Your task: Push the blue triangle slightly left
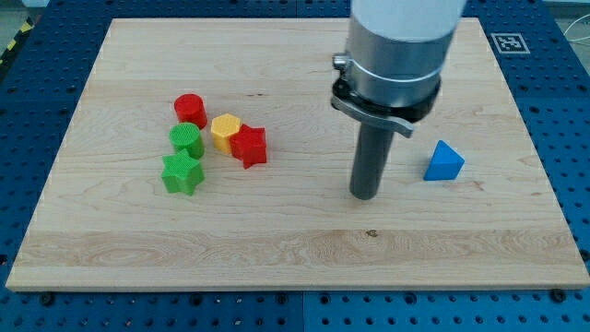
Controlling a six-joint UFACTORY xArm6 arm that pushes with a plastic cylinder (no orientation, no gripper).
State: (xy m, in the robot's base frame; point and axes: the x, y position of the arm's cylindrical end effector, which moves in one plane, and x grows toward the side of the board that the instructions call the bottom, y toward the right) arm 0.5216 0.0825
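My tip, bare and touching nothing, is moving at nine o'clock of the blue triangle, a light rigid block probably sliding easily if pushed at its three-o'clock face.

- My arm comes down from the view's top, a broad grey cylinder.
- My rod hangs upright below it.
- My tip is moving, low, right of centre.

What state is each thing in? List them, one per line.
My tip: on the board, left of the blue triangle, not touching it.
Blue triangle: alone, apart from the rest.
Red cylinder, green cylinder, green star, yellow hexagon, red star: clustered at left.
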